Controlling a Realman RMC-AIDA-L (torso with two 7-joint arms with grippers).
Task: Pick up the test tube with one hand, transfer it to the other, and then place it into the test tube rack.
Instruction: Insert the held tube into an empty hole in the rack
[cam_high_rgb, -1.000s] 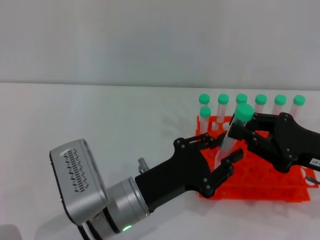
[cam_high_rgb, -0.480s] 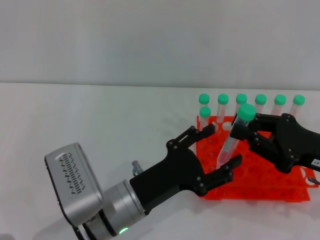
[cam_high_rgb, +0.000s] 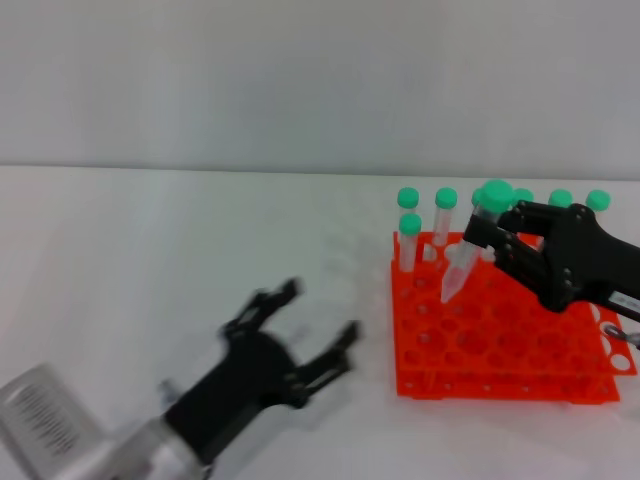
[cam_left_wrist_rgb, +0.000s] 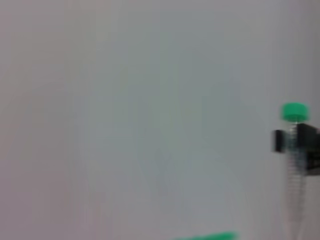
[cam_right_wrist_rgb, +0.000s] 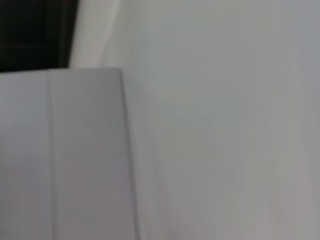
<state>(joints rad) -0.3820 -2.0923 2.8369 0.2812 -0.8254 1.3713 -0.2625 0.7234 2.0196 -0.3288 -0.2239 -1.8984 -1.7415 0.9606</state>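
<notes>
White table; right gripper grips test tube over rack; left gripper spread wide

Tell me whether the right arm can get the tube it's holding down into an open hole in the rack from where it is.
Probably yes. The right gripper holds the test tube tilted, tip just above open holes of the test tube rack. The left gripper is off to the side, open, so nothing blocks the drop.
</notes>
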